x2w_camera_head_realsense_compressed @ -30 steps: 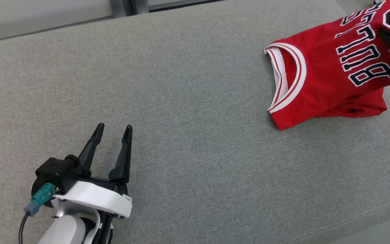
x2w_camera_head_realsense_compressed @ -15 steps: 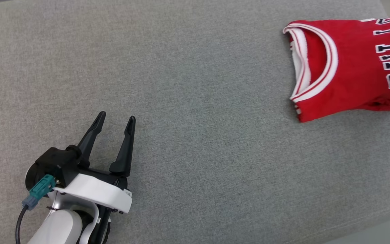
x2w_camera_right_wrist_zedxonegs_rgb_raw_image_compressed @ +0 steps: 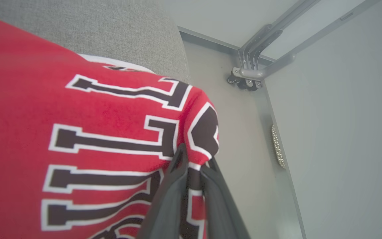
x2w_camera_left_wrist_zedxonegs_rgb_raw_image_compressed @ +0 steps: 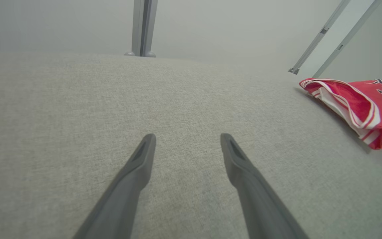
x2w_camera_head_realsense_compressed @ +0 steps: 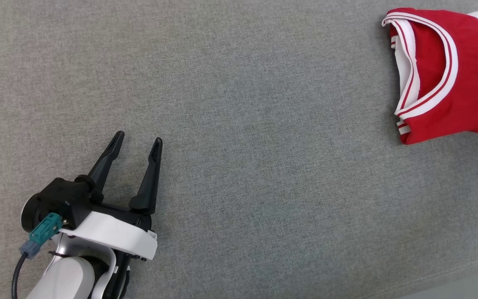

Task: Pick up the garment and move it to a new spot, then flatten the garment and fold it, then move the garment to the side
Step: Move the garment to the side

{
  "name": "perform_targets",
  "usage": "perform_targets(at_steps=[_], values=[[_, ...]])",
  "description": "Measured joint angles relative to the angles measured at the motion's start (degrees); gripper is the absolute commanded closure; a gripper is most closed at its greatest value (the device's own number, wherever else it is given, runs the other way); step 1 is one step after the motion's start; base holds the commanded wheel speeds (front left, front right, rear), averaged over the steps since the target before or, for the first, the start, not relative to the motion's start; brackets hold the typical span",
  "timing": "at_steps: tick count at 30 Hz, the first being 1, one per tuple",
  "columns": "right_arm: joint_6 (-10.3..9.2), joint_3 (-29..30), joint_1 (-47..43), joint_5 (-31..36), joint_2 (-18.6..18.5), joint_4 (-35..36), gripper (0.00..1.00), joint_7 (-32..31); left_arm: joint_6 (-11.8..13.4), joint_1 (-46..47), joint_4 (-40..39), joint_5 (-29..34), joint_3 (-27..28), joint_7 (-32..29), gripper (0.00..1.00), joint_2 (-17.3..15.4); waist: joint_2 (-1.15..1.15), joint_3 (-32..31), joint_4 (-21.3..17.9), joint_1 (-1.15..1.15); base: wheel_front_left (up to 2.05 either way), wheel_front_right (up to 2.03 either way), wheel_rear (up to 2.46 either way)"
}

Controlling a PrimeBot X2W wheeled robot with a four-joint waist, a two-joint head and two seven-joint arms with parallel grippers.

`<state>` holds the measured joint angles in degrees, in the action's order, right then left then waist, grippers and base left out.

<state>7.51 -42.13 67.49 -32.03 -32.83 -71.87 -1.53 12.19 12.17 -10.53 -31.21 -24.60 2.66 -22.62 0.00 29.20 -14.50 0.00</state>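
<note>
From the head camera I have the garment (x2w_camera_head_realsense_compressed: 471,74), a red jersey, at about 2 o'clock on the grey cushion (x2w_camera_head_realsense_compressed: 264,124). Its white-and-red striped neckline is turned toward 9 o'clock, and the rest runs off the frame. It lies doubled over and compact, so I judge the folding done and the step in hand to be shifting it aside.

That explains the right gripper (x2w_camera_right_wrist_zedxonegs_rgb_raw_image_compressed: 196,156). In its own wrist view it rises from 6 o'clock with both fingers pinched together on the jersey's folded edge, a strip of printed cloth caught between them. The hold sits at the outer edge, where the cloth overhangs the cushion's rim above the floor (x2w_camera_right_wrist_zedxonegs_rgb_raw_image_compressed: 244,139) at 3 o'clock. A grip there lets me drag the stack without opening the fold.

The left gripper (x2w_camera_head_realsense_compressed: 138,139) sits at 8 o'clock in the head view, fingers spread wide with nothing between them. It is low over bare cushion and well apart from the jersey. I read it as parked out of the way.

The writing is black block lettering outlined in white across the chest. I make out two L-shaped letters and a curved one at the fold, perhaps an S, but the word is cut off. I see no brand tag.
</note>
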Motion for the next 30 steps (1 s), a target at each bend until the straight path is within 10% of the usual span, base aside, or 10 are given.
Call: perform_targets(at_steps=[2,30], values=[[0.0,0.4,0.4,1.2,0.4,-1.1,0.0,0.1,0.3,0.0,-0.4,0.1,0.1,-0.2,0.0,-0.4,0.0,0.5,-0.1,0.0,0.0,0.0,0.0],[0.0,8.4,1.2,7.2,4.0,-1.9,0.0,7.0,-2.2,0.7,5.7,-4.4,-1.0,2.8,0.0,3.9,0.0,-7.7,-1.3,0.0,0.0,0.0,0.0]])
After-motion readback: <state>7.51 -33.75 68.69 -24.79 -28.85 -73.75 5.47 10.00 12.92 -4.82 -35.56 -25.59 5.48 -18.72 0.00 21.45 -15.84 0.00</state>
